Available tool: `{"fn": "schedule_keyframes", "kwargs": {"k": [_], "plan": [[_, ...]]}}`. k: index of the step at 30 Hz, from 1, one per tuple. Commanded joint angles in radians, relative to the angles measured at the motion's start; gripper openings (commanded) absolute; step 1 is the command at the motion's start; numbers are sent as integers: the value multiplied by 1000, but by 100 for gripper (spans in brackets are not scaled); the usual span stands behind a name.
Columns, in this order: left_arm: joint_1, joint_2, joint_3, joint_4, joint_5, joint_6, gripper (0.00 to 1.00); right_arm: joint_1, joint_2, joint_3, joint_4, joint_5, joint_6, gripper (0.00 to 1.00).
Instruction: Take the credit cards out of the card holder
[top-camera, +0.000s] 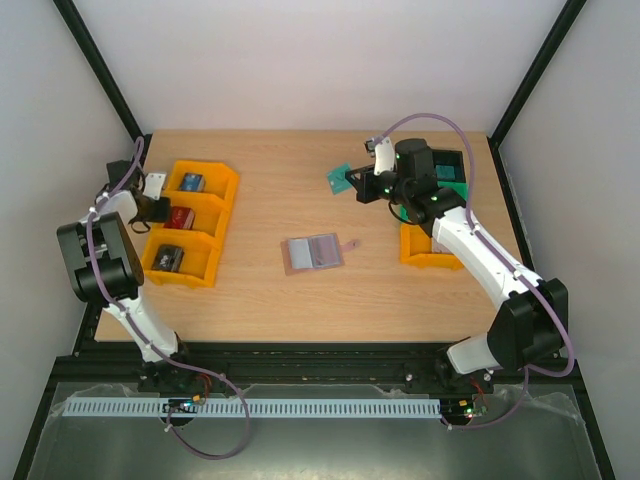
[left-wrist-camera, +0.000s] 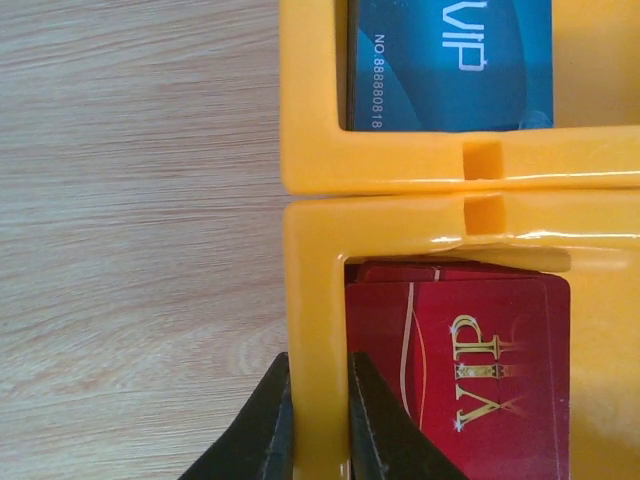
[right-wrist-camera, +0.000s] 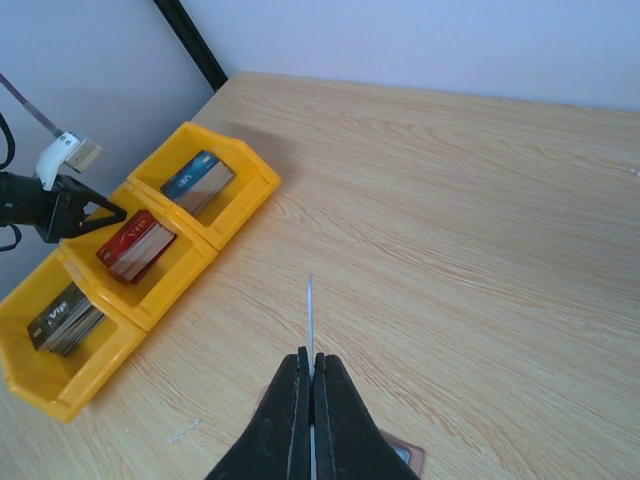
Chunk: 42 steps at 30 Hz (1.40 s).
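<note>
The card holder (top-camera: 312, 252) lies open in the middle of the table, its pale inside facing up; a corner of the card holder (right-wrist-camera: 405, 457) shows under my right fingers. My right gripper (top-camera: 355, 184) hangs above the table behind it, shut on a teal credit card (top-camera: 338, 177). In the right wrist view that card (right-wrist-camera: 310, 315) is a thin edge standing up from the right gripper (right-wrist-camera: 311, 352). My left gripper (left-wrist-camera: 318, 358) is closed on the wall of the middle orange bin (left-wrist-camera: 318, 300), one finger on each side. A red credit card (left-wrist-camera: 480, 380) lies in that bin and a blue one (left-wrist-camera: 450, 60) in its neighbour.
A row of three orange bins (top-camera: 222, 215) with cards stands at the left, next to my left gripper (top-camera: 150, 207). At the right, under my right arm, are a green bin (top-camera: 452, 170) and another orange bin (top-camera: 422, 252). Black frame posts flank the table.
</note>
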Motion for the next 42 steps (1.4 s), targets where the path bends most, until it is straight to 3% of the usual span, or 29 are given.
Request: {"fn": "schedule_keyframes", "kwargs": {"k": [1,13,19,31,37,42], "plan": [[-8,-39,-18,-85,75,213,2,-3,0,37,-19,1,-9,2],[-130,-22,-2,-254,155,546,2,-3,5,30,-11,-13,13,2],[-152,9,32,-309,180,600,2,-20,-3,44,-26,-6,64,2],[-129,56,94,-274,155,613,2,-216,-66,-34,3,14,251,2],[-112,91,130,-269,149,619,3,-221,-75,-29,-4,-3,254,2],[-97,77,136,-254,171,587,22,-221,-65,-13,-28,-25,249,2]]}}
